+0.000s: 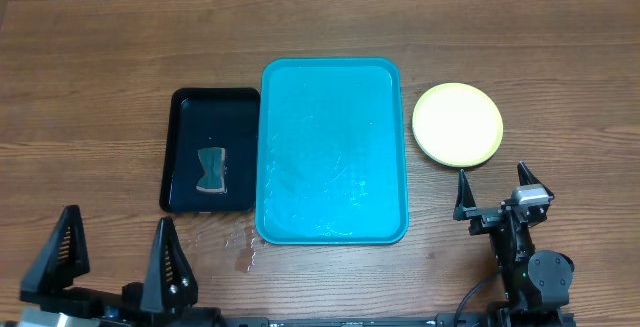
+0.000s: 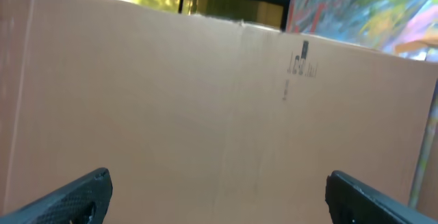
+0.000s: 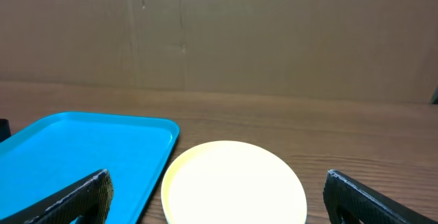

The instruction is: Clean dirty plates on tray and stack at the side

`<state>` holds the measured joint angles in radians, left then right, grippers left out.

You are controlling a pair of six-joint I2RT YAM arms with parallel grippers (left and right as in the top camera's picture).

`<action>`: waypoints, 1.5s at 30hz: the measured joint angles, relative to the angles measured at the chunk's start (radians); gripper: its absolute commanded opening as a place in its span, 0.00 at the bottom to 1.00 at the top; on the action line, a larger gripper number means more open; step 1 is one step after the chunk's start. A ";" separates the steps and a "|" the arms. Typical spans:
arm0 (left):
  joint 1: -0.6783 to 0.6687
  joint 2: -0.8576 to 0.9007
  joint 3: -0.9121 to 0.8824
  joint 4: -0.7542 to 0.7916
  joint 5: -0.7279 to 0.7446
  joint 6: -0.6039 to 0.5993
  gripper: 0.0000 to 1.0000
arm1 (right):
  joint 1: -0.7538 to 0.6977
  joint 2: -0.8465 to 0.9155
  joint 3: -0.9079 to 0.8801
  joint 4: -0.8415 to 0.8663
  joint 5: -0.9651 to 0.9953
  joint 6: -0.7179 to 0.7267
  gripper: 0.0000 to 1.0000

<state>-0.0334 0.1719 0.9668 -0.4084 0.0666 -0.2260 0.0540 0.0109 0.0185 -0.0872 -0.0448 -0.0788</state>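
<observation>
The turquoise tray lies mid-table with nothing on it; its corner shows in the right wrist view. A pale yellow-green plate rests on the wood just right of the tray, seen close as the plate in the right wrist view. My right gripper hovers open just in front of that plate, with nothing between its fingers, and shows as the right gripper at the frame's bottom. My left gripper stands open at the front left; the left gripper faces only a cardboard wall.
A small black tray holding a teal sponge sits against the turquoise tray's left side. Water drops lie on the wood near the tray's front left corner. A cardboard wall borders the table's far edge.
</observation>
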 measured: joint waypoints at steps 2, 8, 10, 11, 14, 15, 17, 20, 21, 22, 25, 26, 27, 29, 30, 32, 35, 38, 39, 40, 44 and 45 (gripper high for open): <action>0.000 -0.045 -0.066 0.064 0.000 0.000 1.00 | 0.000 0.000 0.000 0.000 0.000 0.000 1.00; 0.000 -0.151 -0.230 0.278 0.001 0.000 1.00 | 0.000 0.000 0.000 0.000 0.000 0.000 1.00; 0.000 -0.154 -0.267 0.367 0.005 -0.001 1.00 | 0.000 0.000 0.000 0.000 0.000 0.000 1.00; 0.000 -0.154 -0.283 0.402 0.005 -0.001 1.00 | 0.000 0.000 0.000 0.000 0.000 0.000 1.00; 0.000 -0.154 -0.342 0.541 0.006 -0.008 1.00 | 0.000 0.000 0.000 0.000 0.000 0.001 1.00; 0.000 -0.154 -0.365 0.597 0.006 -0.012 1.00 | 0.000 0.000 0.000 0.000 0.000 0.000 1.00; 0.000 -0.154 -0.405 0.696 0.008 -0.020 1.00 | 0.000 0.000 0.000 0.000 0.000 0.000 1.00; 0.000 -0.154 -0.472 0.831 0.009 -0.035 1.00 | 0.000 0.000 0.000 0.000 0.000 0.000 1.00; 0.000 -0.154 -0.496 0.867 0.009 -0.038 1.00 | 0.000 0.000 0.000 0.000 0.000 0.000 1.00; 0.000 -0.154 -0.521 0.900 0.009 -0.042 1.00 | 0.000 0.000 0.000 0.000 0.000 0.000 1.00; 0.000 -0.154 -0.590 0.958 0.009 -0.051 1.00 | 0.000 0.000 0.000 0.000 0.000 0.000 1.00; 0.000 -0.154 -0.607 0.963 0.008 -0.054 1.00 | 0.000 0.000 0.000 0.000 0.000 0.000 1.00; 0.000 -0.154 -0.624 0.964 0.008 -0.056 1.00 | 0.000 0.000 0.000 0.000 0.000 0.000 1.00; 0.000 -0.154 -0.657 0.967 0.006 -0.056 1.00 | 0.000 0.000 0.000 0.000 0.000 0.000 1.00; 0.000 -0.154 -0.671 0.968 0.004 -0.057 1.00 | 0.000 0.000 0.000 0.000 0.000 0.000 1.00; 0.000 -0.154 -0.703 0.970 -0.002 -0.057 1.00 | 0.000 0.000 0.000 0.000 0.000 0.000 1.00; 0.000 -0.154 -0.761 0.971 -0.019 -0.057 1.00 | 0.000 0.000 0.000 0.000 0.000 0.000 1.00; 0.000 -0.154 -0.810 0.970 -0.035 -0.057 1.00 | 0.000 0.000 0.000 0.000 0.000 0.000 1.00; 0.000 -0.154 -0.827 0.970 -0.042 -0.057 1.00 | 0.000 0.000 0.000 0.000 0.000 0.000 1.00; 0.000 -0.154 -0.843 0.970 -0.046 -0.057 1.00 | 0.000 0.000 0.000 0.000 0.000 0.000 1.00; 0.000 -0.154 -0.904 0.963 -0.056 -0.056 1.00 | 0.000 0.000 0.000 0.000 0.000 0.000 1.00; 0.000 -0.154 -0.916 0.958 -0.056 -0.056 1.00 | 0.000 0.000 0.000 0.000 0.000 0.000 1.00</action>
<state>-0.0334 0.0174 0.0509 0.5499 0.0101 -0.2817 0.0540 0.0109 0.0185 -0.0872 -0.0448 -0.0784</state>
